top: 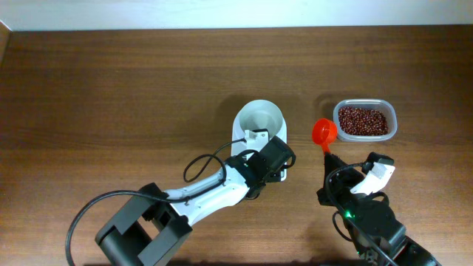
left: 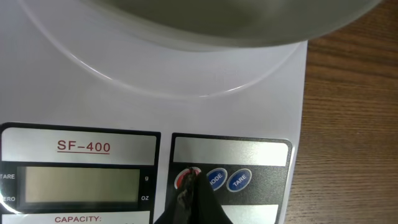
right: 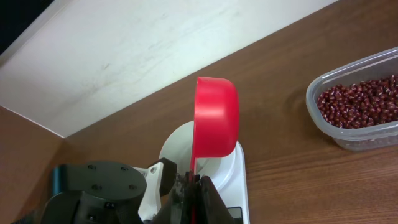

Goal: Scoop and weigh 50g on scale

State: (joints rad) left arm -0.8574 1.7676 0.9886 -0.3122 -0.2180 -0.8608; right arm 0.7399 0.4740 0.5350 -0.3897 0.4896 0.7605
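Observation:
The white scale [top: 239, 133] stands mid-table with its round white bowl [top: 260, 107] on top. My left gripper [top: 272, 157] hovers over the scale's front panel. In the left wrist view, the shut tips of the left gripper [left: 190, 177] touch the red button [left: 183, 178], beside two blue buttons [left: 239, 180]. The grey display [left: 78, 185] shows no digits. My right gripper [top: 330, 164] is shut on the handle of a red scoop [top: 324, 132], held just right of the scale. In the right wrist view the scoop [right: 214, 121] stands above the right gripper [right: 194, 182]; no beans show in it.
A clear plastic tub of red beans [top: 364, 120] sits right of the scoop, also in the right wrist view as the tub [right: 360, 106]. The left arm's black cable [top: 203, 162] loops beside the scale. A pale wall [right: 124, 56] borders the table's far edge.

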